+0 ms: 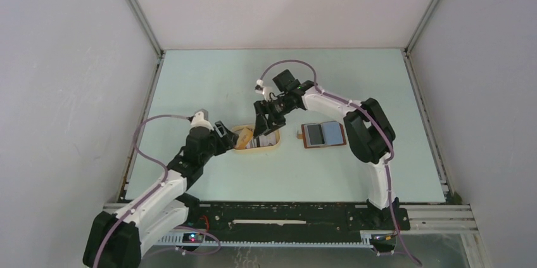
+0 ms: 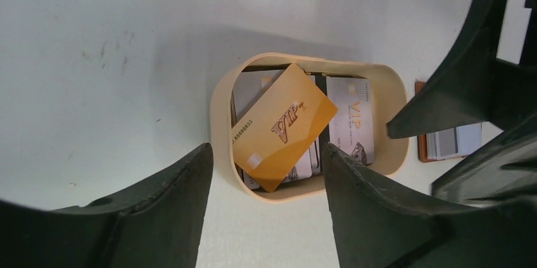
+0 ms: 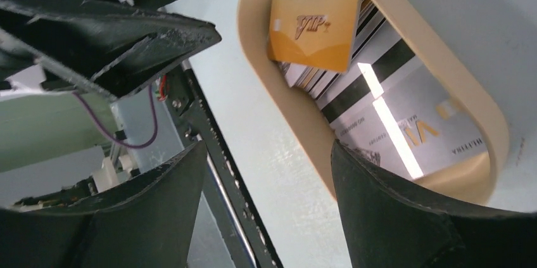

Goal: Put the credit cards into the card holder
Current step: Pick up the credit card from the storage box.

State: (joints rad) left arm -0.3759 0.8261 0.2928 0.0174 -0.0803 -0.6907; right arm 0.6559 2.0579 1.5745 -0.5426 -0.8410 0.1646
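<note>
The credit cards (image 2: 283,130) lie in the oval tray (image 2: 220,122) at the middle of the surface (image 1: 253,179); the card holder (image 1: 323,134) lies open beside it, toward the right edge. The left hand (image 1: 228,136) and the right hand (image 1: 265,123) are both released, empty.

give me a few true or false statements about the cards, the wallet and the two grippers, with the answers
1. The orange card lies in the cream tray. True.
2. The card holder is folded shut. False: it lies open on the table, grey pockets up, beside the tray.
3. The left gripper grips a card. False: its fingers are apart with nothing between them.
4. A whitish card is also in the tray. True.
5. The right gripper is over the card holder. False: it is open at the tray, close to the left gripper.
</note>
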